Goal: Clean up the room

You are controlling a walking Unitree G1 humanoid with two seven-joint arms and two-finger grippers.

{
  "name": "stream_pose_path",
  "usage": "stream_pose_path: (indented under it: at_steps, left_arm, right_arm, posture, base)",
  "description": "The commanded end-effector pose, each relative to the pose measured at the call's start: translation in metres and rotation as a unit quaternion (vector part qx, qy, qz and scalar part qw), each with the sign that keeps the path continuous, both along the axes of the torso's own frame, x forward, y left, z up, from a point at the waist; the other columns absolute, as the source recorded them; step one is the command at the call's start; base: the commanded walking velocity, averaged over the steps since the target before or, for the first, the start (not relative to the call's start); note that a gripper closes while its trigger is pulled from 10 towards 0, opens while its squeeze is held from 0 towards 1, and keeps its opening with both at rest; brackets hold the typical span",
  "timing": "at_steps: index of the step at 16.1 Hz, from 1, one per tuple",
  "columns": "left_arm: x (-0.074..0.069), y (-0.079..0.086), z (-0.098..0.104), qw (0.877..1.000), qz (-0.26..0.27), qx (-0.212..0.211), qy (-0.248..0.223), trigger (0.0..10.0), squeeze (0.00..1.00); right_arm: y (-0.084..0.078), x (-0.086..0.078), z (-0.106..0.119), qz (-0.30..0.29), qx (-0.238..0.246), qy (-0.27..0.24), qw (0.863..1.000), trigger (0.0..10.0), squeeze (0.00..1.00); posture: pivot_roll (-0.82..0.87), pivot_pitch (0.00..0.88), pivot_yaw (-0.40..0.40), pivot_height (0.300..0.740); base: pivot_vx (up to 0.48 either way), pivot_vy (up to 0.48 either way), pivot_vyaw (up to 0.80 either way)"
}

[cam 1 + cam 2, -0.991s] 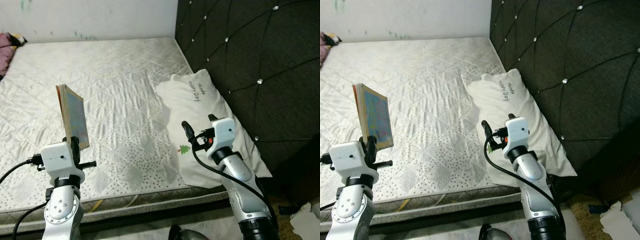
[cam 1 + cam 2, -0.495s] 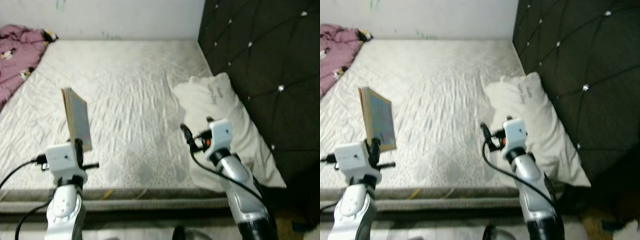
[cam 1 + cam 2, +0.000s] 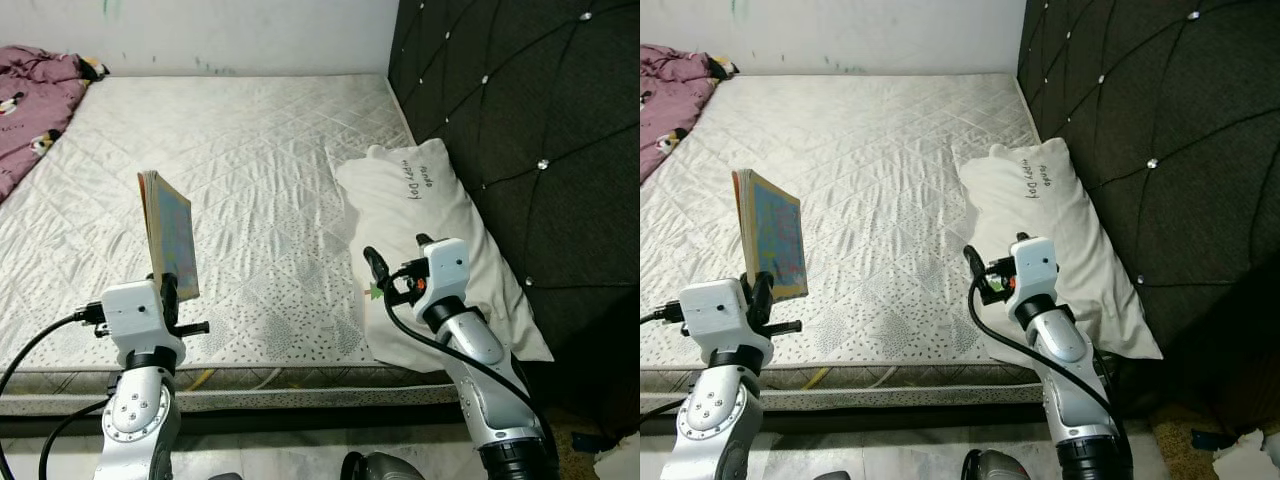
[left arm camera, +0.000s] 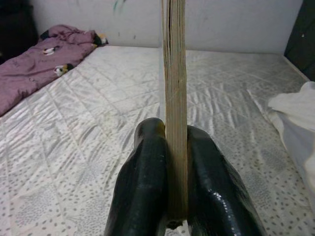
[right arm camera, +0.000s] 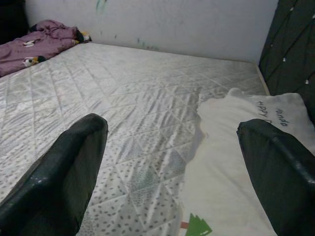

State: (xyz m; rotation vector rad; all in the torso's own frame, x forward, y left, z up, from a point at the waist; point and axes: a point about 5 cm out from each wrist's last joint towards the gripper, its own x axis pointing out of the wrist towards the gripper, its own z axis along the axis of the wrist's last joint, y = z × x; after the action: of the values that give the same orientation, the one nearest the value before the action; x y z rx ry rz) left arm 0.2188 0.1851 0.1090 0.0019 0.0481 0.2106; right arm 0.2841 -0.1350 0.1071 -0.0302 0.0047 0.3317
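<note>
A thin paperback book [image 3: 168, 233] with a glossy bluish cover and yellowed page edges stands upright, pinched at its lower edge by the left gripper [image 4: 174, 147], whose smooth black fingers [image 4: 142, 191] press flat against both covers. It is held in the air over the near edge of the bare mattress [image 3: 250, 150], a broad pale slab quilted in diamond stitching with speckled patches. A soft white pillow [image 3: 430, 240], rumpled and carrying handwritten lettering and a small green tree print, lies along the mattress's right side against the dark tufted headboard [image 3: 520, 110] studded with shiny buttons. The right gripper [image 5: 172, 167] hovers above the pillow's near end, its fingers spread wide apart with nothing between them. A crumpled purple blanket [image 3: 35, 90], perhaps fleece, lies at the far left corner. Compared with half a second ago the whole view has shifted and sharpened, so the camera has moved; the book sits in the same grip.
</note>
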Motion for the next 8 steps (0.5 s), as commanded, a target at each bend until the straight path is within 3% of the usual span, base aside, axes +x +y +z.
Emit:
stream_pose_path:
  at_steps: [1,8]
  left_arm:
    - [0.0008,0.0023,0.0088,1.0,0.0,0.006,-0.017,10.0,0.0]
    - [0.0025,0.0017,0.0084,1.0,-0.001,0.005,-0.015,10.0,0.0]
  right_arm:
    - [0.0032,0.0004,0.0044,0.005,0.003,-0.004,1.0,10.0,0.0]
    - [0.0039,0.0006,0.0038,0.011,0.003,-0.002,1.0,10.0,0.0]
  posture:
    - [0.03,0.043,-0.007,0.74]
    - [0.02,0.036,-0.006,0.74]
  base:
    - [0.0,0.0,0.0]
    - [0.0,0.0,0.0]
